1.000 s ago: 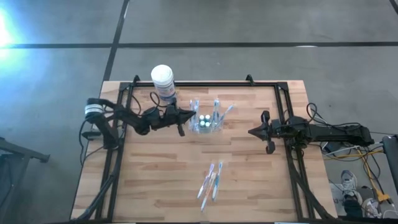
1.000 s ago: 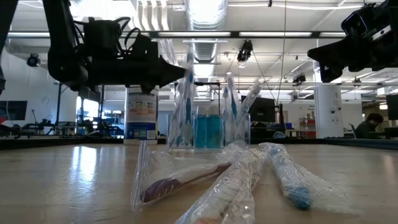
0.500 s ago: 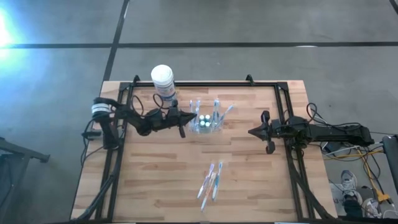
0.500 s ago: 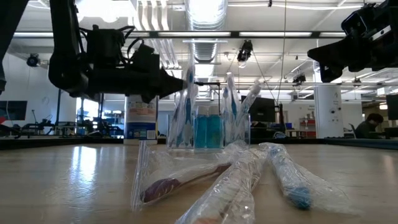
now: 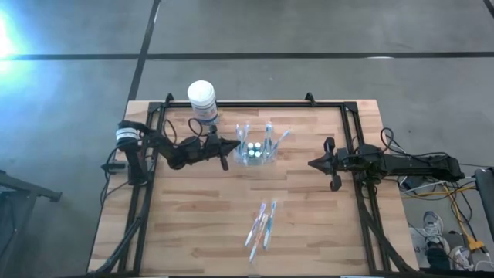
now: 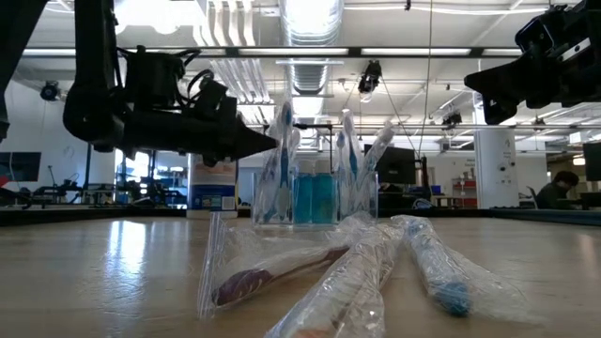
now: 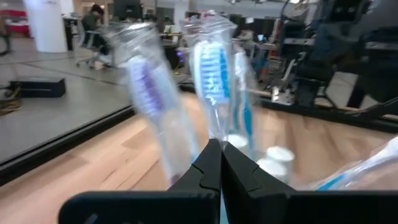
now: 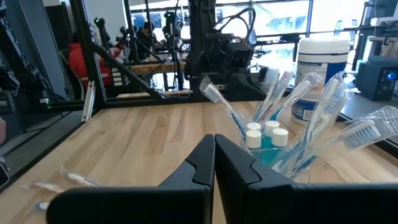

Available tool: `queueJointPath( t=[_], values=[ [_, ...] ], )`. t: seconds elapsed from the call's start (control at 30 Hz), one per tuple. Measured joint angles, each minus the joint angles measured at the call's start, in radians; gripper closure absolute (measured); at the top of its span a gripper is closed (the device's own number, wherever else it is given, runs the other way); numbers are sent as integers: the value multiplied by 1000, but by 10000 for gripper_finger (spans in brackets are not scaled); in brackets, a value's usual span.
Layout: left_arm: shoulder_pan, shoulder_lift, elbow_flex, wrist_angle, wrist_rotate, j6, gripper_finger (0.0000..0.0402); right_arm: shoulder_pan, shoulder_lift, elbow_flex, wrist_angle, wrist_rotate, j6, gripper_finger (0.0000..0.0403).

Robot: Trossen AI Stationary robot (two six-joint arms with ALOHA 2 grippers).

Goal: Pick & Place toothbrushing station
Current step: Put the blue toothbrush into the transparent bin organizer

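The toothbrushing station is a clear holder that stands on its base at the table's far middle. It holds small blue bottles with white caps and several wrapped toothbrushes that stick up; it also shows in the low view. My left gripper is shut and level. Its tip is at the holder's left end, just below the brush heads. My right gripper is shut and empty, and hovers to the right of the holder. My left gripper's shut fingertips point level from the table's left, right up against a wrapped toothbrush that stands in the holder. I cannot tell whether they touch it.
A white tub with a blue label stands at the far edge, behind my left arm. Several wrapped toothbrushes lie loose near the table's near middle. A black frame runs along the table's edges.
My left gripper has gone down from the height of the brush heads to just below them, and drawn back slightly toward the table's left edge. The holder and the brushes have stayed in place.
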Motion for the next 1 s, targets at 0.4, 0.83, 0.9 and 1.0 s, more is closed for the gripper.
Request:
queueJointPath(
  t=[0.4,0.83,0.9,1.0],
  values=[
    [0,0,-30,-9,-31,1,400,0,0,0,0,0,4,394],
    [-2,-37,-31,-24,73,10,366,0,0,0,0,0,3,394],
    [-2,-49,-31,-23,81,10,357,0,0,0,0,0,4,394],
    [-1,-63,-33,-27,82,11,340,0,0,0,0,0,4,394]
  ],
)
